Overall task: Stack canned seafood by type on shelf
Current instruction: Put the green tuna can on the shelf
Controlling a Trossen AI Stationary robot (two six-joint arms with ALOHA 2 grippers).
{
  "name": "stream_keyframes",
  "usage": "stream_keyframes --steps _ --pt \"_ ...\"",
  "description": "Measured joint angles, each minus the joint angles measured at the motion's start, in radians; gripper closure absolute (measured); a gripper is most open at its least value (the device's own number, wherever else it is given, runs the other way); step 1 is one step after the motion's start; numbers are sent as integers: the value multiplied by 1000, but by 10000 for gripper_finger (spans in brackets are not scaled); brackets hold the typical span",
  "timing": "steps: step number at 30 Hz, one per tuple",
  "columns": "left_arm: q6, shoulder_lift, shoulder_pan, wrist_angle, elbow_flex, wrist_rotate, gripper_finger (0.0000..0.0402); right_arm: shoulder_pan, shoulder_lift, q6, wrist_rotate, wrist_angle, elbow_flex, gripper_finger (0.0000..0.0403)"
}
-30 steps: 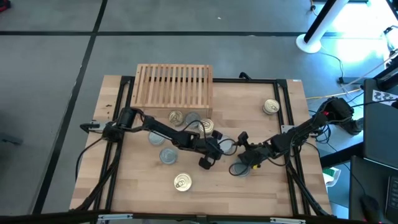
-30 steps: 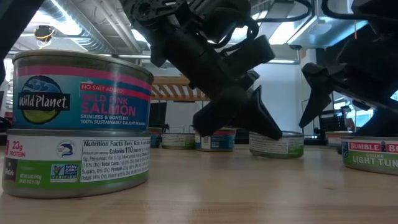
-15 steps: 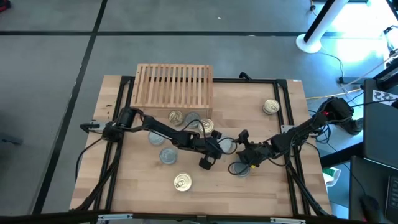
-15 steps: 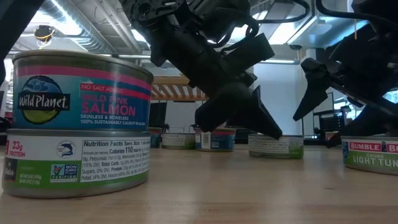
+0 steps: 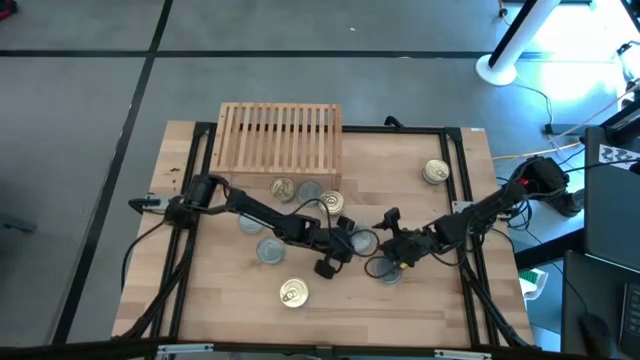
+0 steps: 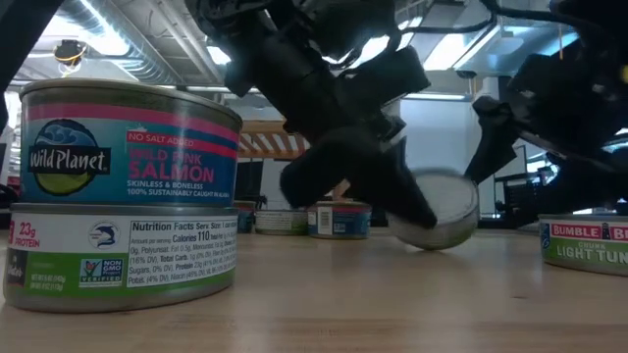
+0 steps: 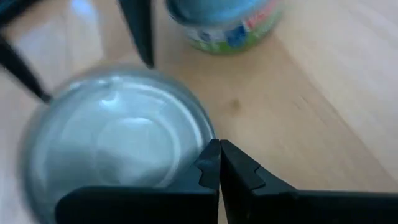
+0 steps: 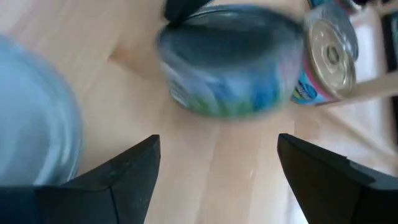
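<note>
Standing closest to the low camera is a two-high stack, a salmon can on a green-labelled one, which from above is the gold-lidded can near the front edge of the wooden surface. Past it, at mid-surface, the left tool is clenched, its two dark fingers pressed tip to tip with nothing between them; they sit against the rim of a silver-lidded can, which in the low view appears tipped up on its edge. Just to its right the right tool is released, its fingers spread wide and holding nothing, facing a green-labelled can. Under that arm lies another silver-lidded can. To the left of the tools are two more silver-lidded cans and. Farther back a cluster of cans lies just in front of the shelf: a gold-lidded one, a grey one and another gold one. One gold-lidded can lies apart near the right rear. The shelf, a light-wood slatted rack at the back left of the surface, carries no cans.
</note>
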Motion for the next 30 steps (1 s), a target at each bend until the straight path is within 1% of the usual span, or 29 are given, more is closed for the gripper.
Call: stream_keyframes --steps 6,11,14,19,23,27,30 --pt "-1 3 2 -33 -2 -7 402 -95 0 219 -113 22 0 84" --pt "3 3 3 -26 -2 -7 401 -163 0 404 -309 74 0 84" --pt "2 3 3 -27 -2 -7 401 -178 0 464 -369 96 0 84" --pt "2 2 3 -25 -1 -8 401 -178 0 480 -437 136 0 84" --pt "2 2 3 -23 0 -8 401 -179 0 573 -439 202 0 84" --pt "2 2 4 -23 0 -15 401 -178 0 720 -373 200 0 84" --pt "0 2 10 -22 0 -15 401 -178 0 785 -354 215 0 84"
